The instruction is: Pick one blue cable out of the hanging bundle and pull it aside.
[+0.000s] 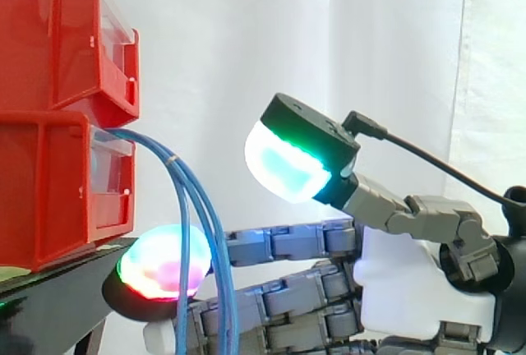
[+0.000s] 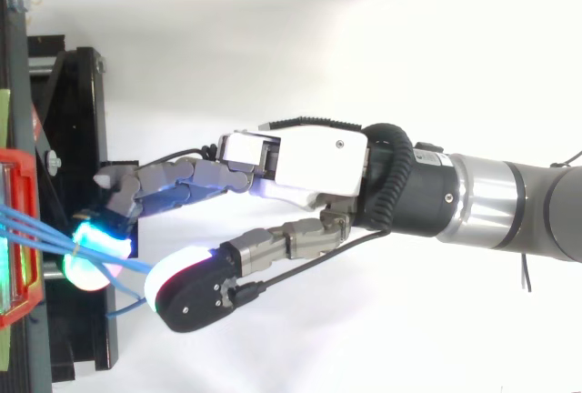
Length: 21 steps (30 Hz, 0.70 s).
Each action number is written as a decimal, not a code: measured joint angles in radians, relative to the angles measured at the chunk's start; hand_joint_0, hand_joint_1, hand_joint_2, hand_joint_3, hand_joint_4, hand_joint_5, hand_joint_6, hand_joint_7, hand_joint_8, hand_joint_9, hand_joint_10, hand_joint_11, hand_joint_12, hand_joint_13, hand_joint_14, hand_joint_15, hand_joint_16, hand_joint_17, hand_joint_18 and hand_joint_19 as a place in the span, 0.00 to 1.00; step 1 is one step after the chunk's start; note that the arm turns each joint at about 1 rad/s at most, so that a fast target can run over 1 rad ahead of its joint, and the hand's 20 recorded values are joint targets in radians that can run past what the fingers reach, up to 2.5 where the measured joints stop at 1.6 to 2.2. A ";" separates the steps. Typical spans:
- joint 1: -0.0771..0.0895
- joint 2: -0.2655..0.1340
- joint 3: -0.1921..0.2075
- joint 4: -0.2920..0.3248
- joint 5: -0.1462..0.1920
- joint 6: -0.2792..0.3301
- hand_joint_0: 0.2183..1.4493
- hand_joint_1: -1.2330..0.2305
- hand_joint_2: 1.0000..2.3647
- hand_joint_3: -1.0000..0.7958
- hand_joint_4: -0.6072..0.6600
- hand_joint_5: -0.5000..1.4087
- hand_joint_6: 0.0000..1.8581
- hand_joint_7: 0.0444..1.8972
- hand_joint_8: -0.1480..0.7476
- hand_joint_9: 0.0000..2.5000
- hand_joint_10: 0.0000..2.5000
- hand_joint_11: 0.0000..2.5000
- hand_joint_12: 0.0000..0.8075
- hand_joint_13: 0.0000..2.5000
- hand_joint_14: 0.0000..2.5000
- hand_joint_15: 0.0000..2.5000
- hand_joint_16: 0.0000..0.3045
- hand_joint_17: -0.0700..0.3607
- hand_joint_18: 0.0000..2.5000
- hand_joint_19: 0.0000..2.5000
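Note:
Several thin blue cables (image 1: 200,207) leave the lower red bin (image 1: 49,186) and hang down in a bundle in front of the black stand (image 1: 57,285). My hand (image 1: 403,289) reaches in from the right with straight fingers. One glowing green-magenta fingertip (image 1: 160,265) lies just past the bundle, and the cables cross in front of the fingers. The thumb, with its cyan-green pad (image 1: 283,166), stands raised and apart from the cables. From above, the cables (image 2: 41,236) run over the glowing fingertip (image 2: 91,247) and the thumb pad (image 2: 173,279) stays off to the side. Nothing is pinched.
A second red bin (image 1: 57,34) sits stacked on the lower one. The black stand (image 2: 77,138) fills the left edge of the top view. A white curtain hangs behind the work.

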 measured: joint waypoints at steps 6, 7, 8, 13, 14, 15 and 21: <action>0.001 0.001 0.018 -0.017 -0.003 0.007 0.25 0.43 0.00 0.29 0.70 0.20 0.27 0.50 0.45 0.26 0.00 0.09 0.41 0.13 0.00 0.04 0.16 0.42 0.08 0.09; 0.001 0.000 0.020 -0.021 -0.003 0.009 0.25 0.43 0.00 0.30 0.70 0.20 0.27 0.52 0.45 0.26 0.00 0.09 0.41 0.13 0.00 0.04 0.16 0.42 0.09 0.09; 0.001 0.001 0.021 -0.025 -0.003 0.012 0.26 0.42 0.00 0.30 0.69 0.21 0.27 0.53 0.45 0.27 0.00 0.10 0.41 0.13 0.00 0.04 0.16 0.42 0.09 0.09; -0.002 0.001 0.023 -0.046 -0.004 0.034 0.27 0.39 0.00 0.32 0.62 0.21 0.27 0.62 0.45 0.27 0.00 0.11 0.40 0.14 0.00 0.05 0.16 0.41 0.09 0.09; -0.003 0.001 0.024 -0.049 -0.004 0.039 0.27 0.38 0.00 0.33 0.62 0.21 0.27 0.63 0.45 0.27 0.00 0.11 0.40 0.14 0.00 0.04 0.16 0.41 0.09 0.09; -0.004 0.001 0.026 -0.051 -0.004 0.043 0.27 0.38 0.00 0.33 0.60 0.21 0.27 0.64 0.45 0.27 0.00 0.11 0.40 0.14 0.00 0.04 0.16 0.41 0.09 0.09; -0.010 0.001 0.046 -0.077 -0.008 0.059 0.27 0.39 0.00 0.32 0.62 0.21 0.27 0.63 0.45 0.27 0.00 0.11 0.40 0.14 0.00 0.05 0.16 0.41 0.10 0.10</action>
